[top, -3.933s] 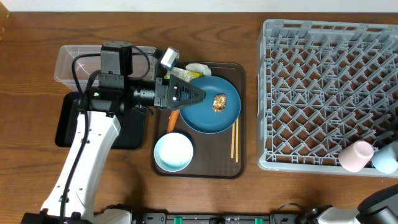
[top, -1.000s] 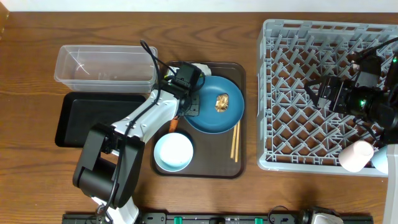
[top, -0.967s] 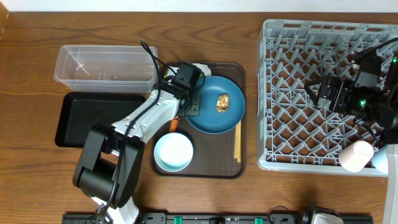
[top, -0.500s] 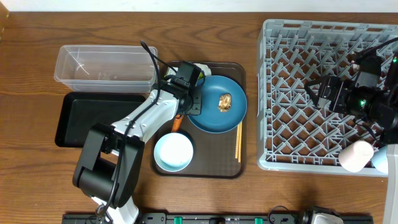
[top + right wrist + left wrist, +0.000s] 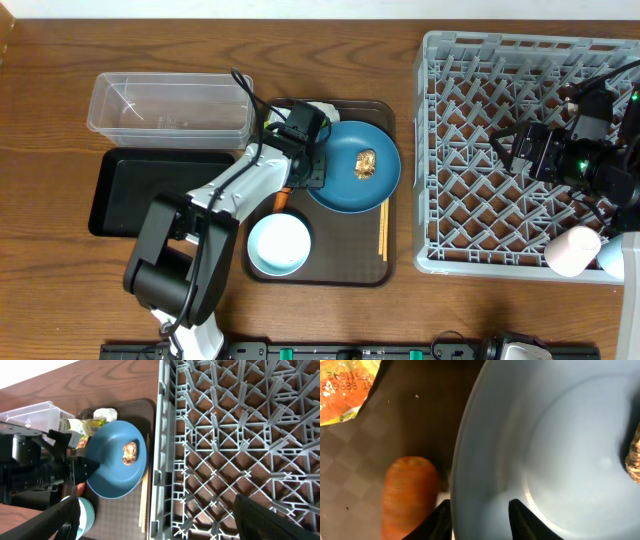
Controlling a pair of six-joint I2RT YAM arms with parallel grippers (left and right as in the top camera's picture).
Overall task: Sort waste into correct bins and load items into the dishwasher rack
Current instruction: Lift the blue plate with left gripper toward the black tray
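1. Our left tool (image 5: pixel 480 517) is part open around the rim of the large dark blue round dish (image 5: pixel 345 190) over the dark brown serving tray (image 5: pixel 340 272).
2. Our right tool (image 5: pixel 160 519) hangs wide open over the big grey plastic rack (image 5: pixel 480 120).

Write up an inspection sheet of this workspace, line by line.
Surface: wooden table carrying a brown serving tray.
Job's things: dish with food lump, bowl, chopsticks, carrot, wrapper and paper on the serving tray; tub and black tray to its left; pink cup and blue cup at the rack's near right corner.
Clutter: nothing seen.
Grippers: left pincer part open at the dish's left rim; right pincer open above the rack.
Cables: black cable loops over the tub's right corner.
Surroundings: pale wall behind the table.
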